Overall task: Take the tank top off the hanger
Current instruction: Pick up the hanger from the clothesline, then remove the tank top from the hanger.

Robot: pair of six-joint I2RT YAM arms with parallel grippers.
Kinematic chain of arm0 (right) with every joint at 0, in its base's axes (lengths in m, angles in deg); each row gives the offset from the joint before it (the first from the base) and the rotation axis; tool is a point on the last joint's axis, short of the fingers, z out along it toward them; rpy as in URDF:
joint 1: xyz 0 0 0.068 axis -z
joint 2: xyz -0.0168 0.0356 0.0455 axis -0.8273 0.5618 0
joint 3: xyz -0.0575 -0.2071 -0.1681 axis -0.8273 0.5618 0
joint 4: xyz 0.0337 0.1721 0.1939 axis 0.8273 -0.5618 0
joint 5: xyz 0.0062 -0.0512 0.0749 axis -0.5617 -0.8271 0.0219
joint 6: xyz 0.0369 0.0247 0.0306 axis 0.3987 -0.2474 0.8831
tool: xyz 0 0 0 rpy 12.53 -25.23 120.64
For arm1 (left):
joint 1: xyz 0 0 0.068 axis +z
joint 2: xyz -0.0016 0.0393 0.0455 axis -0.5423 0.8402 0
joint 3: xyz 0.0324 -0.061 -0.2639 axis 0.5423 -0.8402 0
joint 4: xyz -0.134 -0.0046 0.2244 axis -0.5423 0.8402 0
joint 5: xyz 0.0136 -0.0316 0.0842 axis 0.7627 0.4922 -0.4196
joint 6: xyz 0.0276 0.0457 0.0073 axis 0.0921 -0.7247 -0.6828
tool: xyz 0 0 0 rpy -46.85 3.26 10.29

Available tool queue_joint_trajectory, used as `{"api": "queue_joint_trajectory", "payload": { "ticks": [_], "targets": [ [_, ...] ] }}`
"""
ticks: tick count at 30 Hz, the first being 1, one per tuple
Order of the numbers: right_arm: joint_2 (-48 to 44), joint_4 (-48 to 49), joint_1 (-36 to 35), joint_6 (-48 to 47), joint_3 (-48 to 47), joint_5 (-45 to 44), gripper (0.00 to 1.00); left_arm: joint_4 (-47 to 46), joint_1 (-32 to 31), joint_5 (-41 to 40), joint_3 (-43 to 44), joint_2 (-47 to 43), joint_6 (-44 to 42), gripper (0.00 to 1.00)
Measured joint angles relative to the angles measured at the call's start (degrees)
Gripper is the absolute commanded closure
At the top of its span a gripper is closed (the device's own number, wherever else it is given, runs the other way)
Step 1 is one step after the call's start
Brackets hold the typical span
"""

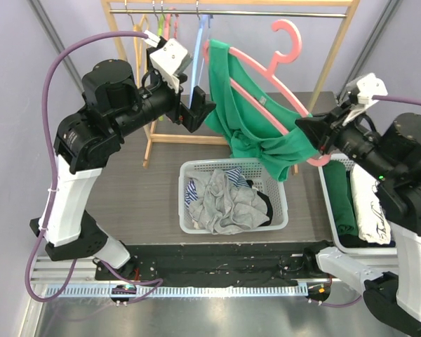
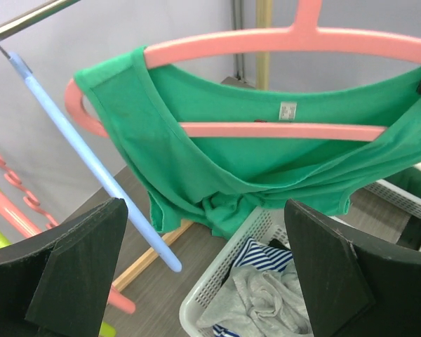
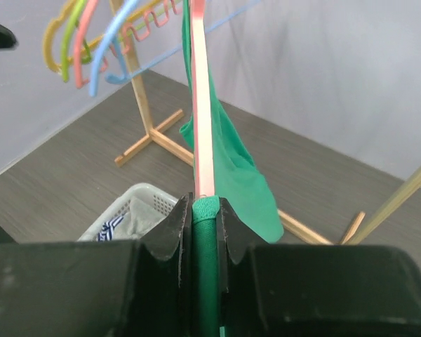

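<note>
Right gripper [image 3: 203, 210] clenched on the pink hanger [image 1: 281, 67] end with fabric pinched in, green tank top [image 1: 256, 126] draped just ahead of the wide-open left gripper [image 2: 203, 267]; risk: pulling against that pinch could stretch the cloth or yank the hanger loose; dark wood-grain table [image 1: 140, 189], basket [image 1: 284, 210] below, lilac walls [image 1: 14, 84].

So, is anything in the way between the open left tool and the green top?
Partly: a blue hanger slants past the lower left corner of the tank top, between it and the left tool. Elsewhere nothing blocks it.
</note>
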Motion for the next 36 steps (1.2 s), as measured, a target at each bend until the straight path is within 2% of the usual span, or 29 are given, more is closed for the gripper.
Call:
{"api": "queue_joint_trajectory", "payload": {
  "ticks": [5, 12, 17, 21, 25, 28, 33, 36],
  "targets": [
    [3.37, -2.47, 0.00, -1.49, -14.21, 2.23, 0.99, 0.20, 0.00, 2.99, 1.11, -0.57, -0.07, 0.00],
    [4.50, 2.21, 0.00, 0.90, -26.82, 5.73, 0.99, 1.51, 0.02, 4.46, 0.52, -2.10, -0.26, 0.00],
    [5.60, 7.10, 0.00, 3.54, -31.98, 8.83, 0.99, 2.08, 0.04, 4.63, -0.76, -3.50, -0.33, 0.00],
    [6.14, 9.51, 0.00, 4.87, -32.68, 10.97, 0.99, 2.25, 0.11, 4.63, -1.11, -4.09, -0.55, 0.00],
    [5.97, 9.60, 0.00, 4.90, -31.12, 12.11, 0.99, 2.36, 0.42, 5.03, -1.44, -4.31, -0.98, 0.00],
    [3.78, 9.35, 0.00, 4.37, -25.81, 11.76, 0.99, 2.51, 0.44, 5.35, -1.51, -4.31, -1.42, 0.00],
    [-4.09, 7.74, 0.00, 2.93, -6.58, 9.79, 0.99, 3.78, 0.44, 8.22, -1.97, -5.84, -1.86, 0.00],
    [-7.37, 7.08, 0.00, 2.10, 5.31, 9.09, 0.99, 4.92, 0.44, 9.92, -5.18, -9.46, -3.06, 0.00]
  ]
}}
